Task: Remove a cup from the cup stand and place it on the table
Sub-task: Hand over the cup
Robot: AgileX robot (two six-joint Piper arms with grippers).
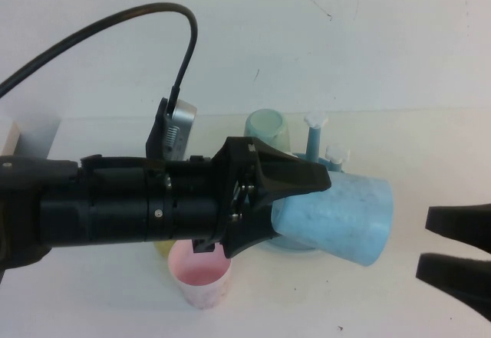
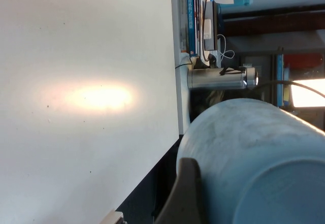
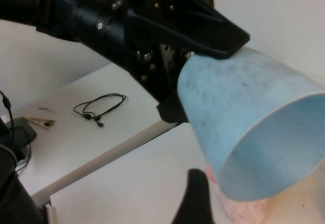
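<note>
no readable text, labels, brands, numbers or signs anywhere

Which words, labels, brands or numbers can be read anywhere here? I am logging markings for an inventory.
None can be read.
The light blue speckled plastic cup, held sideways in the left gripper, is plain.
The right gripper, at the right edge, shows no marking.
The upright books or folders carry print too blurred to read.
</note>
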